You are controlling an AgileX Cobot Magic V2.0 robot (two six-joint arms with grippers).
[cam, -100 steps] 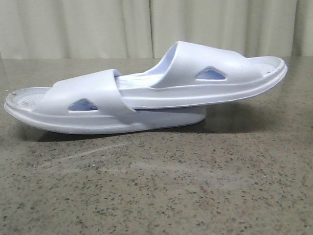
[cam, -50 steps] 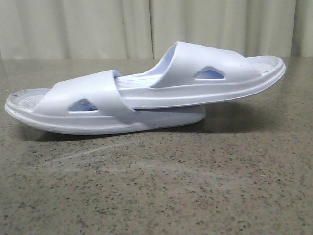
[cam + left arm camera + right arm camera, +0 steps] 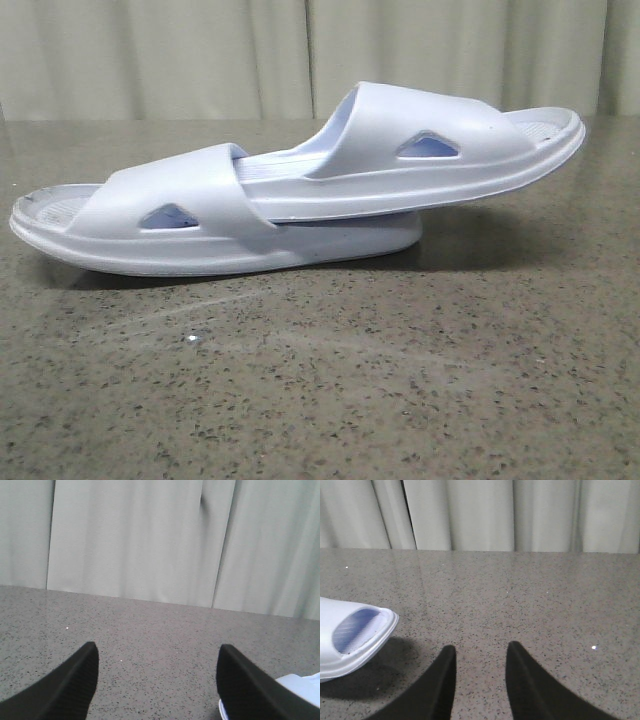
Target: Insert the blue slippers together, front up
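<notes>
The two pale blue slippers lie nested on the speckled table in the front view. The lower slipper (image 3: 180, 215) rests flat at the left. The upper slipper (image 3: 430, 150) has one end pushed under the lower one's strap, and its other end juts up to the right, clear of the table. No gripper shows in the front view. My left gripper (image 3: 157, 652) is open wide and empty, with a slipper edge (image 3: 300, 685) beside one finger. My right gripper (image 3: 480, 652) is open and empty, with a slipper end (image 3: 355, 635) off to the side, apart from the fingers.
The grey speckled table (image 3: 400, 380) stretches in front of the slippers. Pale curtains (image 3: 200, 60) hang behind the table's far edge.
The raised right end of the upper slipper has shifted slightly upward. Otherwise the pair has stayed put.
</notes>
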